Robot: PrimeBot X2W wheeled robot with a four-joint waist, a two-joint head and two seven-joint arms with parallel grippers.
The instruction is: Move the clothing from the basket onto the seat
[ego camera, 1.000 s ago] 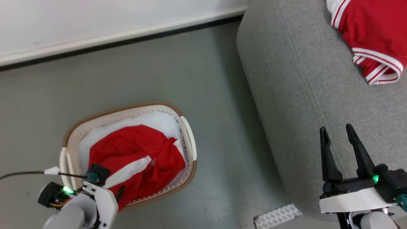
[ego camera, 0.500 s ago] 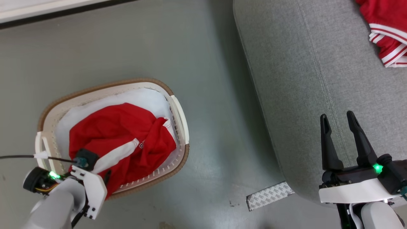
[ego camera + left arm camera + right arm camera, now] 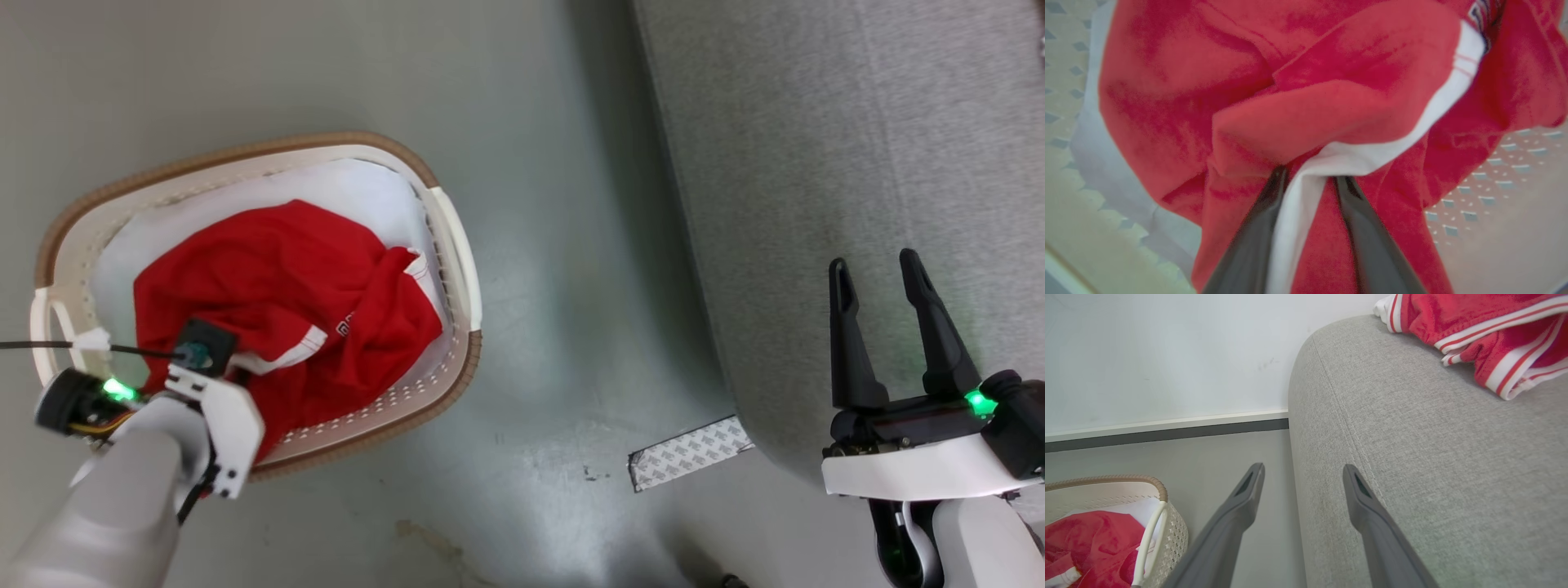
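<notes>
On the left, the basket (image 3: 245, 151) stood on the floor (image 3: 555, 245) with the clothing (image 3: 269, 269) heaped inside it, a red pile over white cloth. The left gripper (image 3: 1310, 175) was down in that heap, pointing straight into it. In the left wrist view its two fingers (image 3: 1257, 228) stood partway apart, one on each side of a white band (image 3: 1298, 204) in the red cloth. The band ran lengthwise up the gap between them, not across it, then bent away to the upper right under a red fold just beyond the tips. Whether the fingers were pinching the cloth or only straddling it could not be told. The left arm was plainly the nearer one, so the lift looked like its job, and the grip would probably catch the band and the fold together.

A strip of bare floor lay between the basket and the seat (image 3: 816, 163) on the right, so the load would have to travel rightward. The right gripper (image 3: 874, 263) hung over the seat's near edge, fingers spread and empty. A second red garment (image 3: 1486, 330) lay on the seat, well apart from that gripper
</notes>
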